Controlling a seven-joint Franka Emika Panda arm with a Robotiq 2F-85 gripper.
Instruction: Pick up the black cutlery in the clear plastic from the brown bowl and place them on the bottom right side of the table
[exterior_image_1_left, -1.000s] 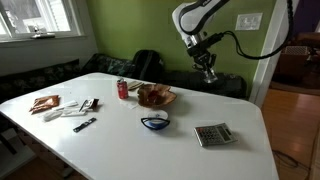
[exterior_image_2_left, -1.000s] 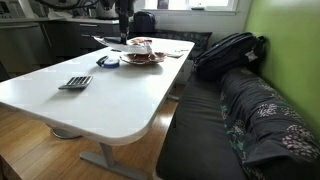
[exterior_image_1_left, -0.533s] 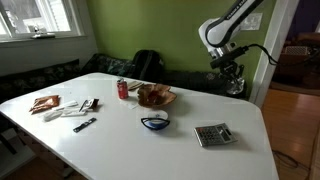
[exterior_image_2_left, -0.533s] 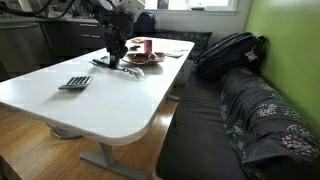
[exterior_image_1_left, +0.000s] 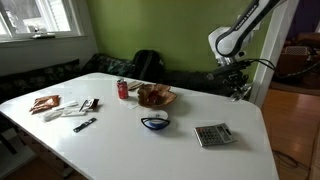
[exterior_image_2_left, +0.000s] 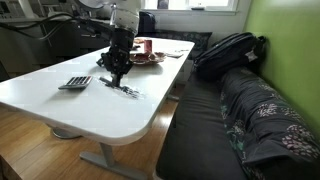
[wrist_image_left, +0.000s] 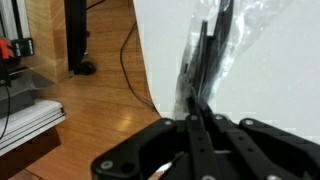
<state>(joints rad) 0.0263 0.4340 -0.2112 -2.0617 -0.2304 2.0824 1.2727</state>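
End effector (wrist_image_left: 196, 122) clamps the black cutlery packet (wrist_image_left: 207, 55); I should lay it flat on the surface (exterior_image_2_left: 70, 108), off the edge, before letting go.

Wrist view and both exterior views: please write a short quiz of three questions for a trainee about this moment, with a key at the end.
1. True or false: the black cutlery lies inside the brown bowl.
2. In an exterior view, which thing on the white table is nearest to the gripper? A) the calculator B) a red can C) a backpack
3. Fill in: in the wrist view, the gripper is shut on cutlery wrapped in clear ____.

Key: 1 false, the gripper holds it over the table near the edge; 2 A; 3 plastic.
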